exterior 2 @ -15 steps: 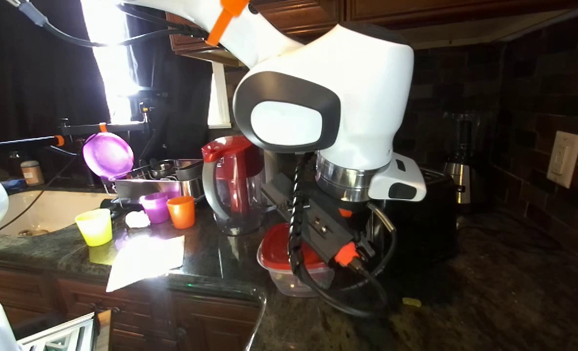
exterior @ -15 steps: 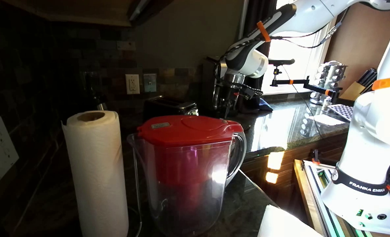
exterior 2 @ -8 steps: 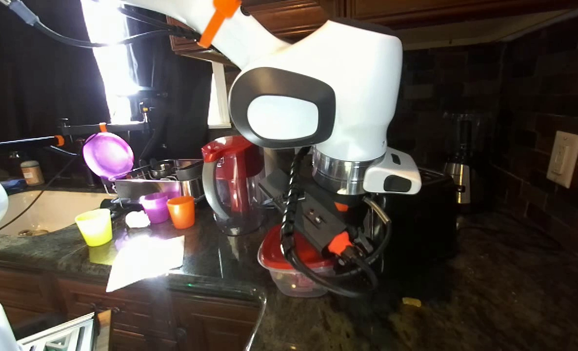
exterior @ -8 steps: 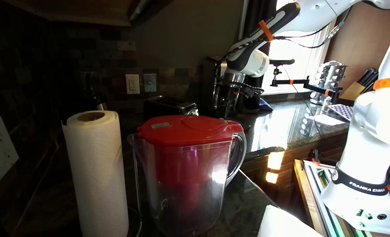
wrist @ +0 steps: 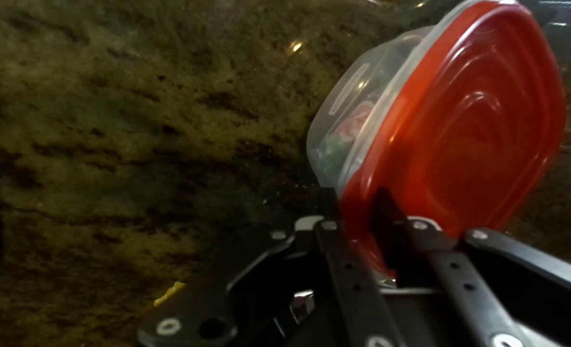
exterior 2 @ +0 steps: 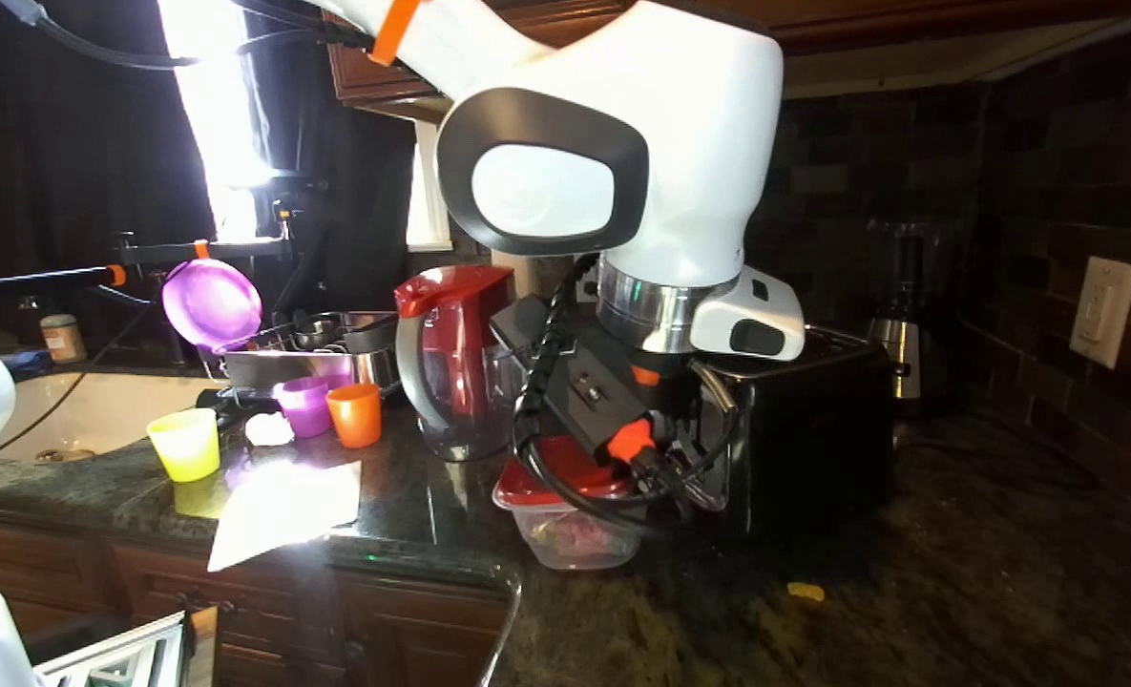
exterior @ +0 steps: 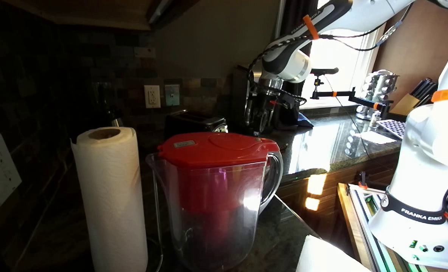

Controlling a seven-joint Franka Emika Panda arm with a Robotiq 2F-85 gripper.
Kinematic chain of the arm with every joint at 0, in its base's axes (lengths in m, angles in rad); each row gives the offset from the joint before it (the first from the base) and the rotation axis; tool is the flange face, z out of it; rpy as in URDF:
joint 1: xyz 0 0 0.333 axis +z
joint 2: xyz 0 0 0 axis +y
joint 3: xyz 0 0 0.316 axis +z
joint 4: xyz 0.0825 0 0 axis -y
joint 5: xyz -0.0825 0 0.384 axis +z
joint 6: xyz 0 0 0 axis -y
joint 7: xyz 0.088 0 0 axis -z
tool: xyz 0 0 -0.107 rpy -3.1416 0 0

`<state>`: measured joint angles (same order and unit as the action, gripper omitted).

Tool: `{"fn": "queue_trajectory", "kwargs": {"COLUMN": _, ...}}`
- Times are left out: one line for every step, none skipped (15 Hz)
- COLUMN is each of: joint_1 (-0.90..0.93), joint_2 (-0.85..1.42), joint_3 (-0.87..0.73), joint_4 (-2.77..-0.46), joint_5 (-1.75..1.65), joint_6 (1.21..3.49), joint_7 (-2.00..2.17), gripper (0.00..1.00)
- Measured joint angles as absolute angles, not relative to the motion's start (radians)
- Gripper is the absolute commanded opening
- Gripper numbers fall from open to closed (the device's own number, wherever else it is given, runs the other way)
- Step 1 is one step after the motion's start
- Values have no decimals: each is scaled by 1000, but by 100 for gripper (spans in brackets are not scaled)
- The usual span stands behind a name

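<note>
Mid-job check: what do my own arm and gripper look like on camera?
The arm is white with black panels, orange straps, a silvery wrist ring and black cables, one spiral-wrapped. A black band around its base reads FRANKA EMIKA. The gripper is black with dark metal linkages, pale round pivots and slim dark jaws.
</note>
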<state>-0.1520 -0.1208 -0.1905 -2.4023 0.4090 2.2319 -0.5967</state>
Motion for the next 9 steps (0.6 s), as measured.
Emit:
{"fn": "queue_trajectory", "kwargs": {"joint_1": -152, "joint_2": -125, "joint_3": -191, "joint_4": -2399, "joint_5": 409, "joint_6": 2213, "joint_7": -582, "gripper": 5}}
{"fn": "queue_trajectory", "kwargs": {"joint_1": -152, "joint_2": -128, "joint_3": -191, "joint_4": -2394, "joint_5": 409, "joint_6": 2197, "joint_7": -563, "gripper": 5}}
{"fn": "queue_trajectory", "kwargs": {"joint_1": -152, "joint_2": -130, "joint_3": -191, "joint_4": -2391, "joint_5": 409, "joint_6": 2185, "joint_7": -546, "gripper": 5}}
{"fn": "queue_trajectory", "kwargs": {"joint_1": -152, "joint_2": -130, "joint_3": -191, "joint_4": -2388, "joint_5": 406, "joint_6": 2183, "joint_7": -527, "gripper": 5}}
{"fn": "queue_trajectory", "kwargs": {"joint_1": -152, "joint_2": -131, "joint_3": -191, "joint_4": -2387, "joint_5": 399, "joint_6": 2183, "joint_7": -507, "gripper": 5}}
{"fn": "queue_trajectory", "kwargs": {"joint_1": -152, "joint_2": -132, "joint_3": -191, "joint_4": -2386, "joint_5": 389, "joint_6": 2185, "joint_7": -488, "gripper": 5}}
{"fn": "queue_trajectory", "kwargs": {"joint_1": -152, "joint_2": -134, "joint_3": -189, "joint_4": -2385, "joint_5": 375, "joint_6": 2195, "joint_7": -469, "gripper": 5}}
{"fn": "queue_trajectory", "kwargs": {"joint_1": -152, "joint_2": -135, "joint_3": -187, "joint_4": -2386, "joint_5": 360, "joint_6": 2212, "joint_7": -452, "gripper": 5}}
{"fn": "queue_trajectory", "kwargs": {"joint_1": -151, "joint_2": -137, "joint_3": -184, "joint_4": -2387, "joint_5": 343, "joint_6": 2231, "joint_7": -438, "gripper": 5}}
